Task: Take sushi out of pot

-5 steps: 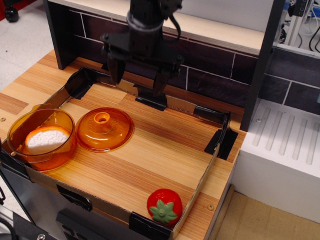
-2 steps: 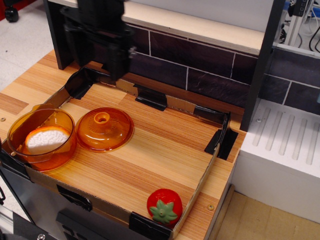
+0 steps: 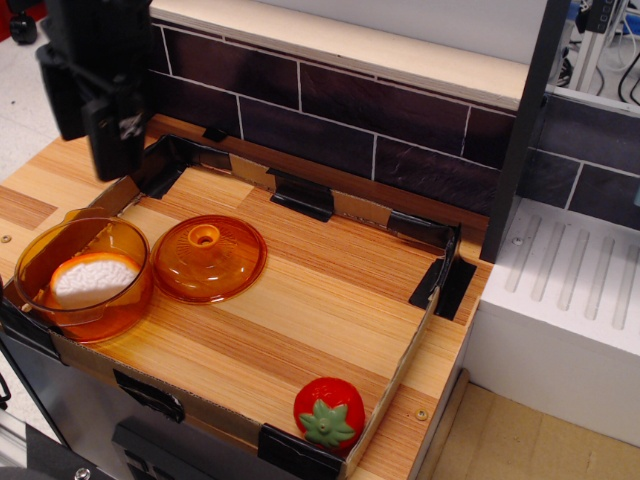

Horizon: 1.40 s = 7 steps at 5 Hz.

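Swung leftward across the back wall since a second ago, end effector (image 3: 105, 140) now high above and behind the pot (image 3: 40, 290), dark and blurred; jaws apart. Puts it nearly over the target, so likely only a descent left. Sushi (image 3: 92, 278) lying inside pot: white, rice-grained, rounded, orange layer along one edge. Pot translucent orange plastic, deep, at the left front of the striped wooden tabletop (image 3: 330, 300). Domed lid (image 3: 209, 258) just beside; glossy strawberry (image 3: 329, 411) well apart.
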Available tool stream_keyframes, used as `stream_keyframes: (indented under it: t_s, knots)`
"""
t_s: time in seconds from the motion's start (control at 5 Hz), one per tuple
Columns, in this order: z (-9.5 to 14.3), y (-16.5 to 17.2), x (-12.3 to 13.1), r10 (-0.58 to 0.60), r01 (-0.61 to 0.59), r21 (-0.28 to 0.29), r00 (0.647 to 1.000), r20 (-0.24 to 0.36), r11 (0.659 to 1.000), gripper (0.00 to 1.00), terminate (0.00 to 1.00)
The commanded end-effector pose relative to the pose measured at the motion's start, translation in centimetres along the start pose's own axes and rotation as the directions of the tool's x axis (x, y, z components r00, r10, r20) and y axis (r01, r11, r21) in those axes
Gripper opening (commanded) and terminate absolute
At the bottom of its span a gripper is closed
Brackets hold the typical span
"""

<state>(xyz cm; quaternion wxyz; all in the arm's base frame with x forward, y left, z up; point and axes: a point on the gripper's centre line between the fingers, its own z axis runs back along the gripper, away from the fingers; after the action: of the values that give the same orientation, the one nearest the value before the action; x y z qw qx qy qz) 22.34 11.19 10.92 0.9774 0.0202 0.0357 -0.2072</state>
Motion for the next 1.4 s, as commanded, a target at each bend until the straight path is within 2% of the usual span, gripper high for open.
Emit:
stream_keyframes:
  t_s: [0.0, 0.2, 1.2]
  knots:
    - [-3.1, 2.5, -1.4, -0.126, 0.131, 0.058, 0.989, -0.071, 0.99, 1.0, 0.0]
    - [-4.9, 2.3, -1.4, -0.151, 0.157, 0.07, 0.985, -0.081, 0.985, 1.0, 0.0]
    - [-7.4, 0.7, -2.0, -0.17, 0.178, 0.08, 0.98, -0.101, 0.981, 1.0, 0.0]
